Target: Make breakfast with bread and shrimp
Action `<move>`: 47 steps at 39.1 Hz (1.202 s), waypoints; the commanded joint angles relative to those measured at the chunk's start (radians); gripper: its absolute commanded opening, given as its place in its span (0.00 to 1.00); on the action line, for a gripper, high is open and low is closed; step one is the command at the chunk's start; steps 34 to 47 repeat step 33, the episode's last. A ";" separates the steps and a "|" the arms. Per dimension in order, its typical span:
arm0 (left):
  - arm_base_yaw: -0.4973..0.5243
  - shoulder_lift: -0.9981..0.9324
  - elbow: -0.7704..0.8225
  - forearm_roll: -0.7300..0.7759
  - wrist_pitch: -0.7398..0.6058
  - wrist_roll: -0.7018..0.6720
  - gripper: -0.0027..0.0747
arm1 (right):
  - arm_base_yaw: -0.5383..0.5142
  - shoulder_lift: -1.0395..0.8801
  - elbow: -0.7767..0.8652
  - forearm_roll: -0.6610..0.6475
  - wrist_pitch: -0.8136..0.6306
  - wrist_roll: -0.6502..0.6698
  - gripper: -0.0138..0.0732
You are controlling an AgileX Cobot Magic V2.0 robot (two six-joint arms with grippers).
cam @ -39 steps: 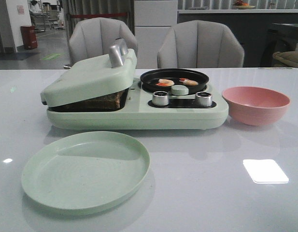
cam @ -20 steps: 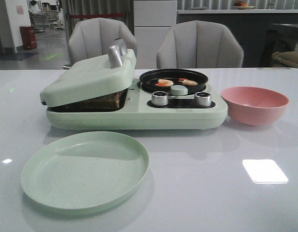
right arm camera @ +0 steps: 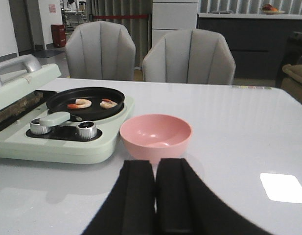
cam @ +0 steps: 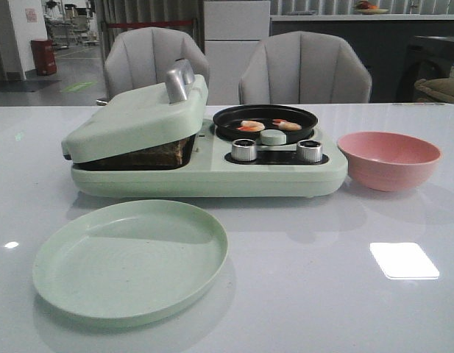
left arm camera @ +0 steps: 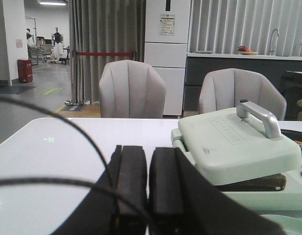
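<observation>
A pale green breakfast maker stands mid-table. Its lid rests tilted on dark-crusted bread, whose brown edge shows under the lid. Two shrimp lie in the black round pan on the machine's right side; they also show in the right wrist view. My left gripper is shut and empty, left of the machine. My right gripper is shut and empty, well short of the pink bowl. Neither gripper shows in the front view.
A pale green plate lies in front of the machine. The pink bowl sits right of it. Two knobs and a lid handle stick out. Two grey chairs stand behind the table.
</observation>
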 commanded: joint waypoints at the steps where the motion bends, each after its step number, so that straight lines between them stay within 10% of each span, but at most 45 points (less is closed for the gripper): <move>1: 0.001 -0.017 0.021 -0.010 -0.082 -0.011 0.18 | -0.013 -0.022 -0.012 -0.025 -0.080 0.039 0.35; 47: 0.001 -0.017 0.021 -0.010 -0.082 -0.011 0.18 | -0.013 -0.022 -0.012 -0.025 -0.064 0.039 0.35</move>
